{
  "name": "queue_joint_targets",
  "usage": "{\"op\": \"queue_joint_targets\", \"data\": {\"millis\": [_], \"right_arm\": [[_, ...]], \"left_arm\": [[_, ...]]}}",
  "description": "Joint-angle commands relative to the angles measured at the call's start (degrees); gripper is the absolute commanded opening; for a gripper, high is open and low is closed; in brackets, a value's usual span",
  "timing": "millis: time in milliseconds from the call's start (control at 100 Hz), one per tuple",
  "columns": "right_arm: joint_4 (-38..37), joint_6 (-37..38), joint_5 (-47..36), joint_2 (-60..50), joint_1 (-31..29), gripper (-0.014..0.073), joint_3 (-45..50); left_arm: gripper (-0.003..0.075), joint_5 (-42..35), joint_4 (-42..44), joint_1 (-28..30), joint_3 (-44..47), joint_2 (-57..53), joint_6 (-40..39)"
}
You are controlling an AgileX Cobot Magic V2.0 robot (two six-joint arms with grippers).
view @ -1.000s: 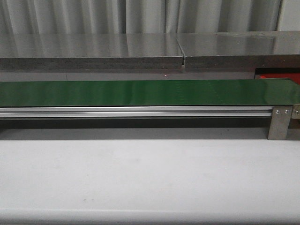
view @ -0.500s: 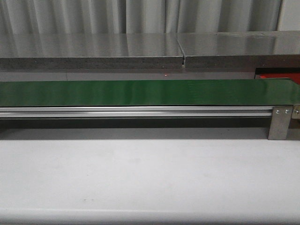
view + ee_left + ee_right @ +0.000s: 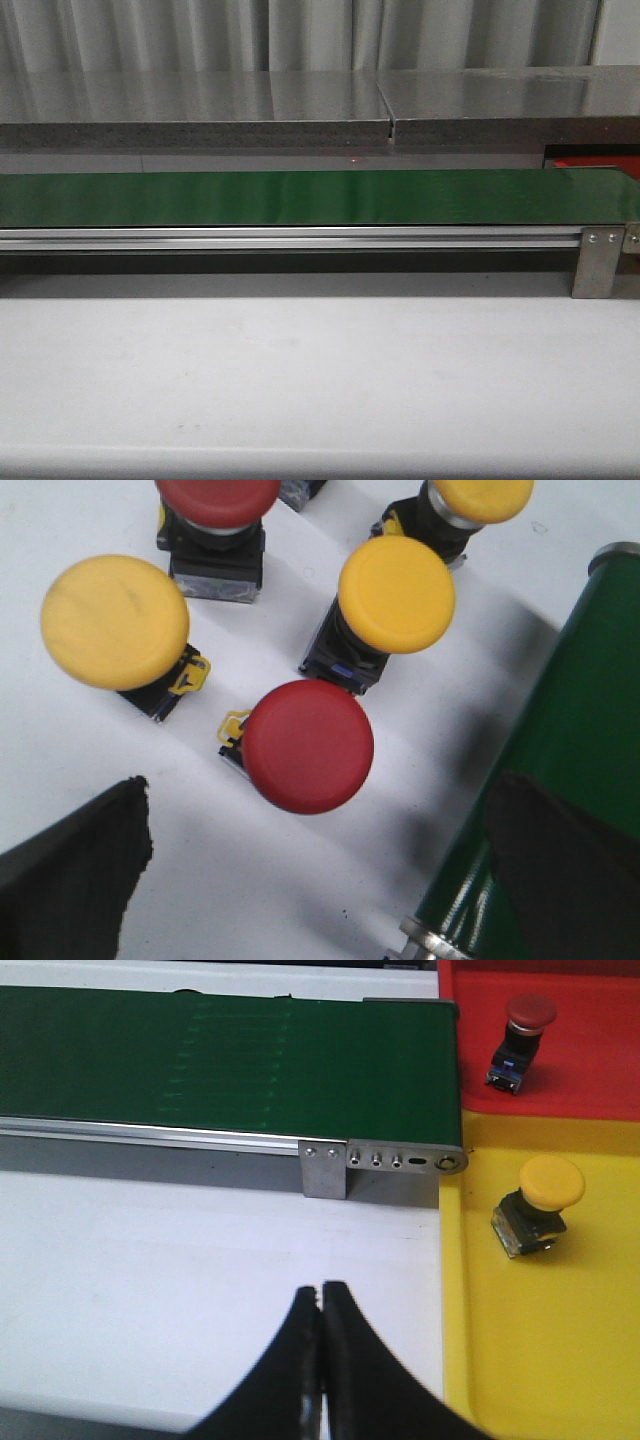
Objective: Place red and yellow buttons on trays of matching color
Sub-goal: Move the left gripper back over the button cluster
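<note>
**Buttons clustered by the belt end, two already on trays**

Left gripper (image 3: 320, 880) hangs over a cluster of mushroom-head push buttons, its black fingers (image 3: 75, 865) spread wide apart, nothing between them. Right beneath sits a red round-capped button (image 3: 308, 745), cap up, its dark base with a yellow clip poking out one side. Around it on the white counter (image 3: 60, 530) lie yellow round-capped buttons (image 3: 397, 593), one more at (image 3: 113, 620), plus another red and another yellow cut off by the frame edge. All lie tipped, stems at differing angles. The roller end of the long green conveyor belt (image 3: 590, 710) lies just beside them.

Over to the right gripper (image 3: 321, 1360): fingers pressed together, tips touching, holding nothing, above bare counter. Past the belt's end, a flat red tray (image 3: 600, 1060) carries a small red-capped button (image 3: 522, 1035) tipped over at a slant; the flat yellow tray (image 3: 520, 1360) beside it carries a yellow-capped button (image 3: 540, 1205), also leaning.

Front view: belt running left to right, grey corrugated wall behind, no arms showing.
</note>
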Motion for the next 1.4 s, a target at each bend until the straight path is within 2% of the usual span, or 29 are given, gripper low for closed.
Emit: {"op": "queue_joint_targets", "data": {"millis": [0, 140, 460, 1390], "right_arm": [[0.5, -0.5, -3.8, -0.1, 0.0, -0.0066, -1.4], [0.5, -0.5, -3.8, -0.1, 0.0, -0.0066, -1.4], [0.5, -0.5, -3.7, -0.1, 0.0, -0.0066, -1.4], [0.5, -0.5, -3.5, -0.1, 0.0, -0.0066, -1.4]], "left_arm": [[0.0601, -3.0, -1.2, 0.1, -2.0, -2.2, -0.5], [0.0575, -3.2, -1.2, 0.1, -2.7, -0.9, -0.5], [0.0575, -2.9, -1.2, 0.1, -6.9, 1.5, -0.5], [0.0575, -3.3, -1.5, -0.2, -9.2, 5.9, 0.5]]}}
